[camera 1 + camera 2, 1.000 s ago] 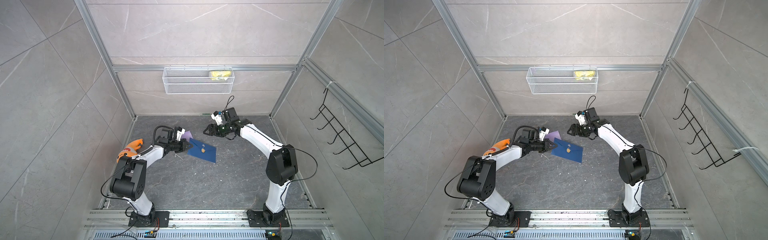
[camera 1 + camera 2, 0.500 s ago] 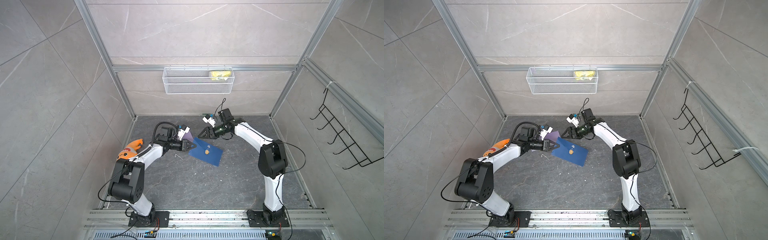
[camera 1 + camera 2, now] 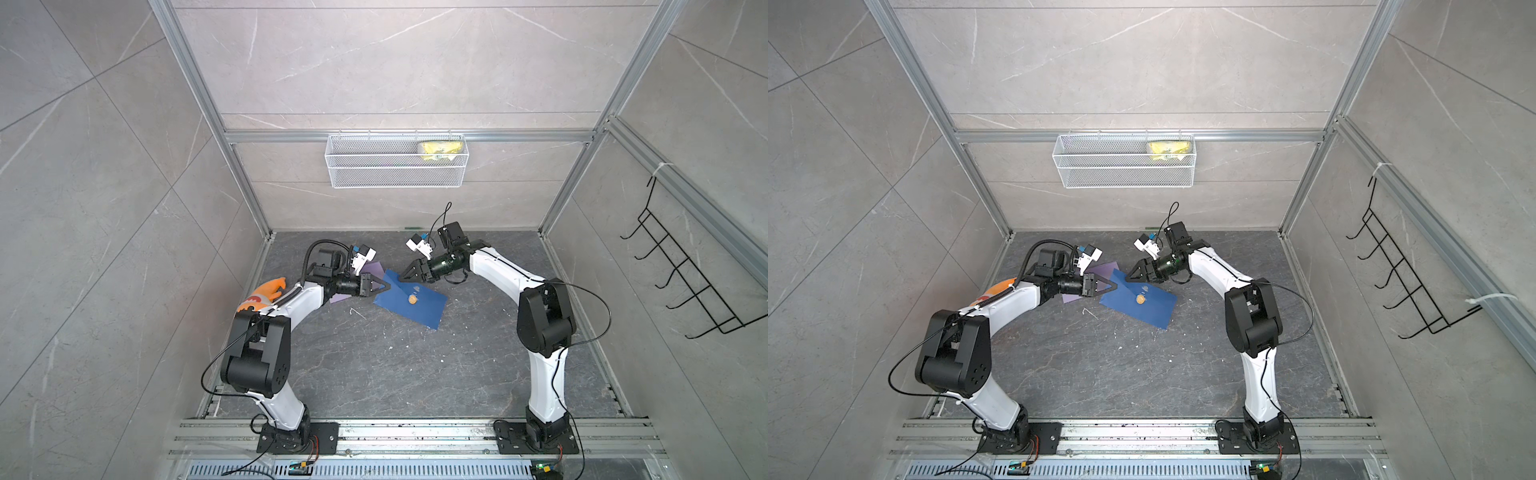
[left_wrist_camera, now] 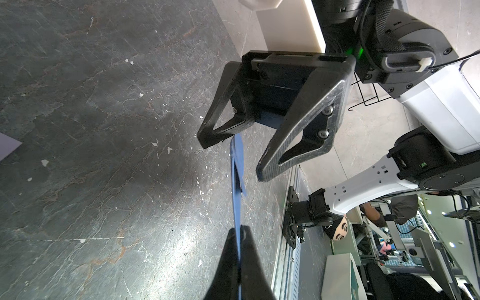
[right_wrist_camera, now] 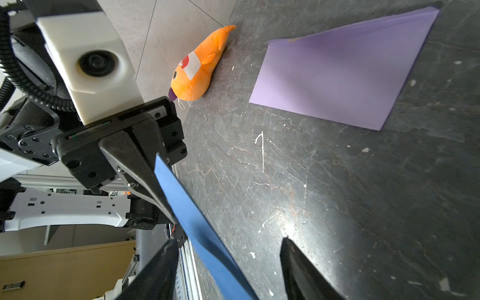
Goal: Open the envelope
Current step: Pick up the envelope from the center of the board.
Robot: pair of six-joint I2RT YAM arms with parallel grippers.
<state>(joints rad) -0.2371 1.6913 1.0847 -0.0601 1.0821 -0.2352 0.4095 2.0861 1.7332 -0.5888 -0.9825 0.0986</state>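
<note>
The blue envelope (image 3: 426,311) (image 3: 1148,311) with a round brown seal (image 3: 412,299) is held edge-up off the dark floor at its left corner. My left gripper (image 3: 388,286) (image 3: 1115,286) (image 4: 239,231) is shut on that corner. In the left wrist view the envelope (image 4: 237,181) runs edge-on out of its tips. My right gripper (image 3: 401,278) (image 3: 1128,277) (image 5: 228,241) (image 4: 233,158) stands open astride the envelope's far corner. In the right wrist view the blue edge (image 5: 187,205) passes between its fingers with a gap on both sides.
A purple folded sheet (image 3: 374,275) (image 5: 337,78) lies flat behind the left gripper. An orange plush toy (image 3: 264,293) (image 5: 200,67) sits by the left wall. A wire basket (image 3: 395,170) with a yellow item hangs on the back wall, a black hook rack (image 3: 685,282) on the right wall.
My right gripper has come down and left to the envelope's far corner, and its jaws have narrowed. The left gripper has risen slightly, still holding the envelope.
</note>
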